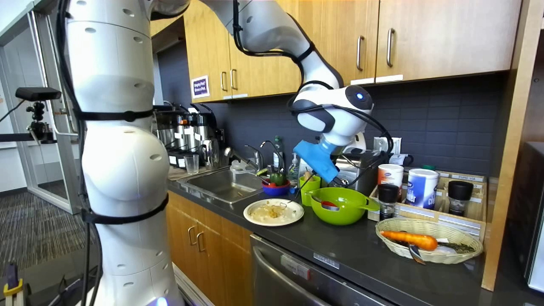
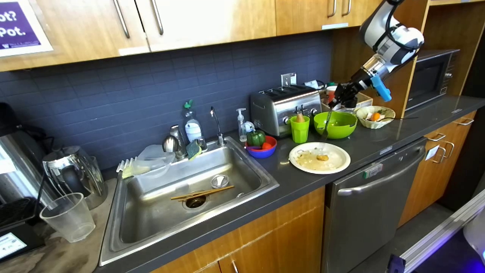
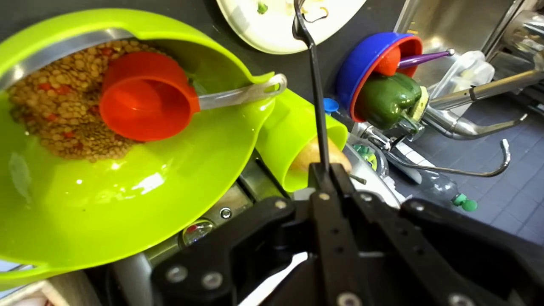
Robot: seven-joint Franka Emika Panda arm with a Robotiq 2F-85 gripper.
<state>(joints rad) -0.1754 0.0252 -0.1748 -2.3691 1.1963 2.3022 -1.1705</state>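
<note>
My gripper (image 3: 327,172) is shut on the end of a thin, dark metal utensil (image 3: 318,97). I cannot tell if it is a fork or a spoon. In an exterior view the gripper (image 2: 333,101) is above the green bowl, and the utensil (image 2: 326,123) points down between bowl and plate. The green bowl (image 3: 199,170) holds brown lentil-like food (image 3: 68,102) and a red measuring cup (image 3: 146,100). The white plate (image 2: 343,161) bears food scraps. A light green cup (image 2: 300,131) beside the bowl holds a pear-like thing (image 3: 304,155).
A blue and red bowl (image 2: 261,153) with a green pepper (image 2: 255,138) stands by the sink (image 2: 261,182). A toaster (image 2: 267,113) is behind the cup. A wicker basket (image 1: 450,257) holds a carrot (image 1: 410,239). A wooden tray (image 1: 476,199) holds canisters and grinders.
</note>
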